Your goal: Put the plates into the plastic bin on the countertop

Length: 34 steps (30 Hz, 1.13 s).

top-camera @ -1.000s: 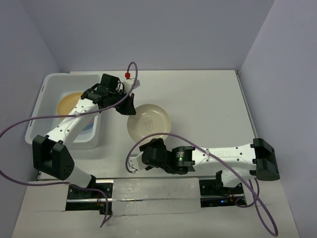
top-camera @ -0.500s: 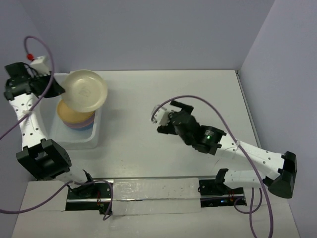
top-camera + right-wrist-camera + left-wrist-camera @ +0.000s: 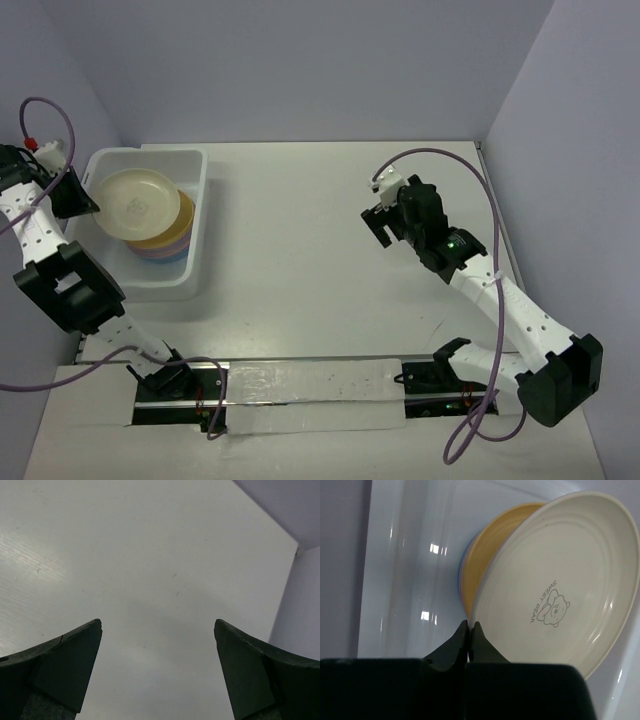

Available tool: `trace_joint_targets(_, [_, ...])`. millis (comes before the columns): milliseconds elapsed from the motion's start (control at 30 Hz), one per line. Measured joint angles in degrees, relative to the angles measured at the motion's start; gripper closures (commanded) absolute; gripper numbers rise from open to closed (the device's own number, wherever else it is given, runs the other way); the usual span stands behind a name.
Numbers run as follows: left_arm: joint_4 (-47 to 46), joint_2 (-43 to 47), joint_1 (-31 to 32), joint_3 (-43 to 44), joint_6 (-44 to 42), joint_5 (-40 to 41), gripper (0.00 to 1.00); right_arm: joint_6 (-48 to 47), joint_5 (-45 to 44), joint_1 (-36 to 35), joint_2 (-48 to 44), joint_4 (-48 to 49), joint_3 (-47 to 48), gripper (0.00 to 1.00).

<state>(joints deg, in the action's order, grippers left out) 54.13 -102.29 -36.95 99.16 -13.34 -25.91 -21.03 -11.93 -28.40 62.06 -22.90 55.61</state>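
Now, at the left, my left gripper (image 3: 470, 624) is clamped on the rim of the cream plate (image 3: 555, 580), tilted above the stacked plates (image 3: 172, 240) inside the plastic bin (image 3: 196, 275). I judge this the placing step: next, level it, lower it onto the stack and release, minding the bin's left wall close beside my fingers. At the right, my right gripper (image 3: 157, 625) gapes apart, empty, over the countertop (image 3: 300, 250) with room all round.
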Motion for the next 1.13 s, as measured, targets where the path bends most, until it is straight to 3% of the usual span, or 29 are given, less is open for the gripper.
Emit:
trace_joint_targets(67, [0.1,-1.5,0.4,0.1,0.0,0.3,0.99,1.7,2.7,2.1,1.1,-0.9,0.0,0.00])
trace_joint_targets(133, [0.2,-2.6,1.2,0.2,0.0,1.1,0.91,3.3,5.3,4.2,2.1,-1.9,0.2,0.00])
trace_joint_targets(200, [0.1,-3.1,2.9,0.2,-0.1,2.3,0.58,4.8,7.8,6.2,3.0,-2.7,0.7,0.00])
trace_joint_targets(267, [-0.2,-3.2,4.8,0.2,0.2,3.2,0.30,6.0,9.9,8.2,4.1,-3.1,1.3,0.00])
trace_joint_targets(300, [-0.5,-3.2,5.7,0.2,0.2,3.6,0.11,6.5,10.8,9.2,4.5,-3.3,1.6,0.00])
trace_joint_targets(333, [-0.8,-3.2,6.4,0.2,0.6,3.9,0.02,7.0,11.6,10.1,4.9,-3.4,1.8,0.00])
trace_joint_targets(533, [-1.7,-1.9,6.9,0.3,2.2,4.7,0.01,10.4,18.0,16.1,6.0,-6.0,3.7,0.00])
trace_joint_targets(667, [-3.1,4.3,9.9,0.2,3.5,6.0,0.01,14.2,22.3,20.8,6.4,-6.8,6.5,0.00])
trace_joint_targets(767, [-8.7,14.3,20.0,-4.1,4.8,9.3,0.01,16.7,24.4,22.2,6.9,-7.1,8.1,0.00])
trace_joint_targets(867, [-16.2,25.3,37.1,-13.2,6.9,10.6,0.01,18.5,26.6,22.2,7.9,-8.0,9.8,0.00])
trace_joint_targets(933, [-19.1,30.0,44.5,-19.0,8.1,10.7,0.01,19.8,27.5,22.2,8.2,-8.5,10.5,0.00])
trace_joint_targets(1133, [-23.1,31.9,49.2,-30.0,10.9,15.7,0.01,23.0,27.5,22.2,7.3,-8.6,10.9,0.00])
